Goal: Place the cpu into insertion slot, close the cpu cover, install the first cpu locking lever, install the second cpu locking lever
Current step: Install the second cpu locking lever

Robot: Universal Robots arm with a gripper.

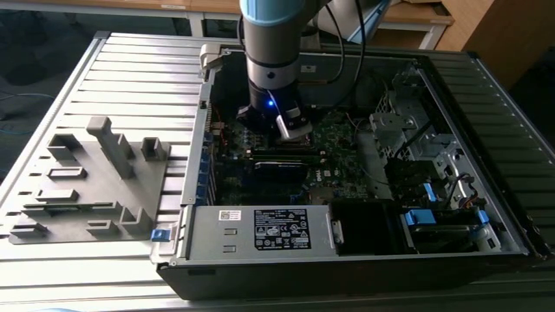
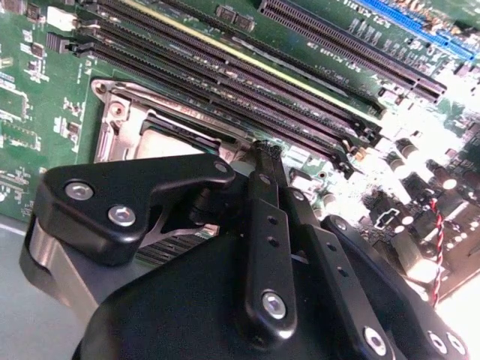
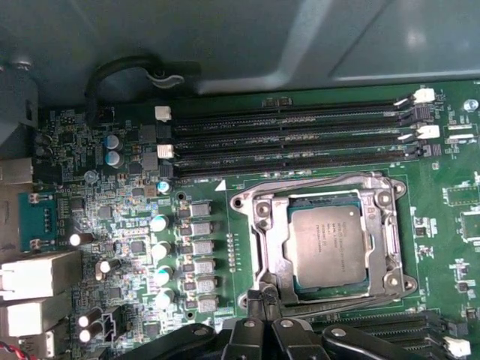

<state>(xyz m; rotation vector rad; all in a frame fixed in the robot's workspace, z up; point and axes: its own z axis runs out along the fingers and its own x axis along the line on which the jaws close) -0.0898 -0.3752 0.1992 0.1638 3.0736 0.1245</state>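
The jaws of the black gripper look pinched together at the thin silvery square-frame cpu cover's edge, just beyond which the flat silver-grey square cpu sits; a slip could scrape the green motherboard.

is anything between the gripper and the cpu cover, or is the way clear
Nothing visible stands in the way. In the first wrist view the gripper is right at the edge of the cpu cover, which lies down around the cpu seated in the socket. The memory slots run along the socket's opposite side.
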